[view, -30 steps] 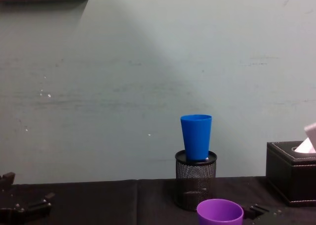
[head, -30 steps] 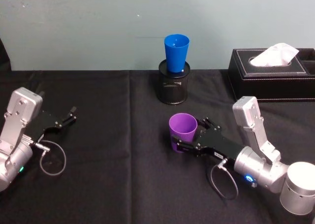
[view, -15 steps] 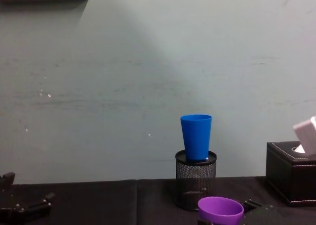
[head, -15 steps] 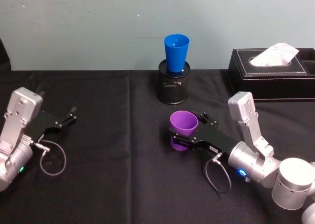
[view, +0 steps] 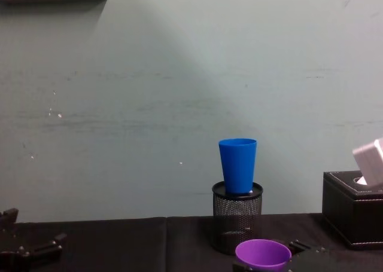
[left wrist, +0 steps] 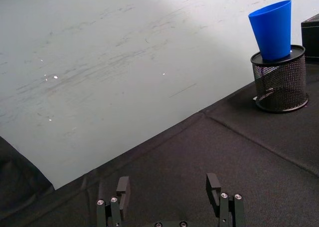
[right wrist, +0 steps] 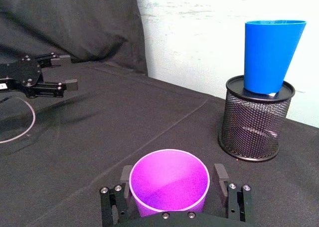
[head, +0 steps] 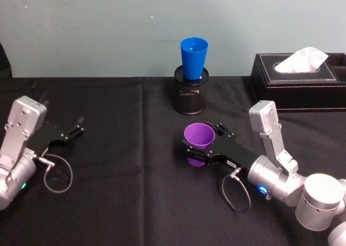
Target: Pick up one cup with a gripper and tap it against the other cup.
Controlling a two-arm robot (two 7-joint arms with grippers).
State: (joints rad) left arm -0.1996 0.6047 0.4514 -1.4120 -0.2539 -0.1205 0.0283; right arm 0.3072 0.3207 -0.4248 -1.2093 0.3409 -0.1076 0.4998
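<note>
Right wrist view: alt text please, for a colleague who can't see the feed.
A purple cup, open mouth up, stands between the two open black fingers of the right gripper on a black tablecloth. Beyond it, a blue cup stands upright on a black mesh pen holder. The left gripper rests open farther off.

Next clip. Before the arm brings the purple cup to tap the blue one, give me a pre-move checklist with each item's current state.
1. Right gripper grips the purple plastic tapered cup, a finger on each side: not ok, the fingers are still open.
2. Purple cup lifted off the black tablecloth: not ok, not lifted yet.
3. Bright blue plastic tapered cup upright on the black mesh pen holder: ok.
4. Purple cup level with blue cup: not ok, it is lower, in front of the holder.
5. Left gripper open, parked at the far left, apart from both cups: ok.
</note>
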